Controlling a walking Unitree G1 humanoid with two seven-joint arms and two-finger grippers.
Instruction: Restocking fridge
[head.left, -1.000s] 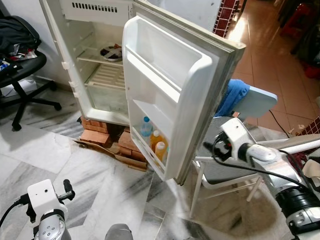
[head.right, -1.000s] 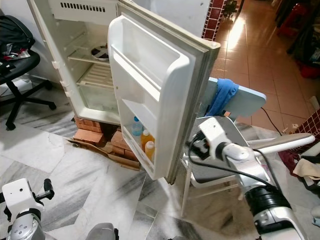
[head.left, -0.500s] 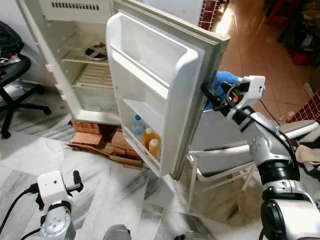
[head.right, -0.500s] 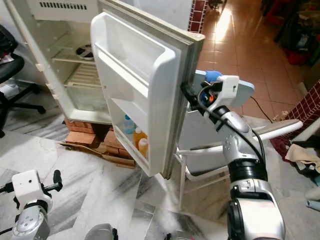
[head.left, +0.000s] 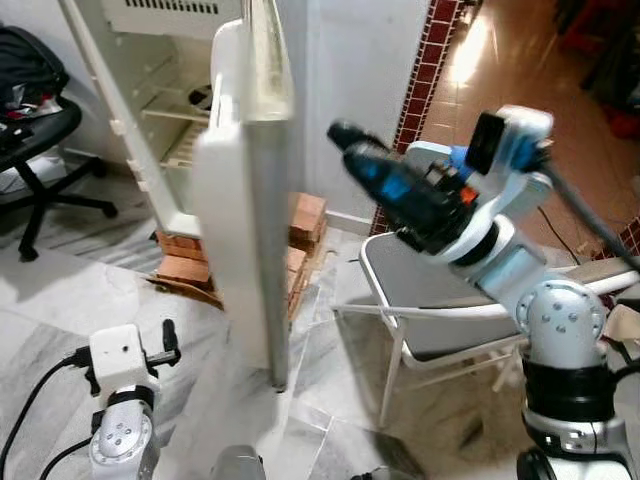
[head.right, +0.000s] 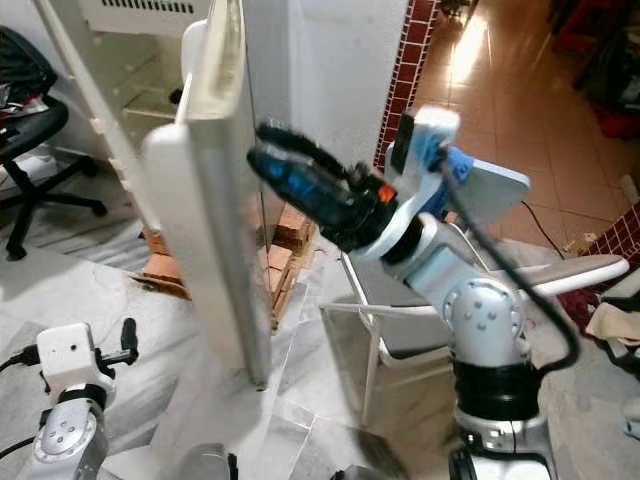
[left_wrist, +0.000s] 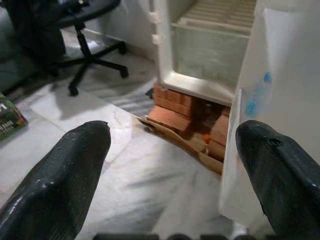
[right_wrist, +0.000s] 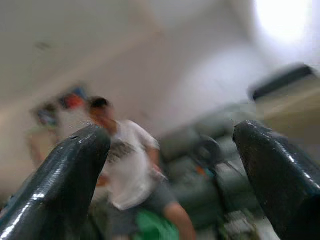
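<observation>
The white fridge stands at the back left with its shelves showing, a round item on one. Its door is seen edge-on, swung partway across the opening, and the left wrist view shows a blue bottle in its shelf. My right gripper is raised just beside the door's outer face, fingers apart and holding nothing; I cannot tell whether it touches. In the right wrist view the fingers stand wide over a blurred room. My left gripper hangs low by the floor, open and holding nothing, and its wrist view looks at the fridge's bottom.
Red bricks prop up the fridge on the marble floor. A folding chair with a blue cloth stands right of the door. An office chair is at far left. A blurred person is in the right wrist view.
The door has swung from wide open to edge-on, hiding the bottles in its shelf from my head view. My right arm has risen and swung left beside the door's outer face. The camera has shifted too.
</observation>
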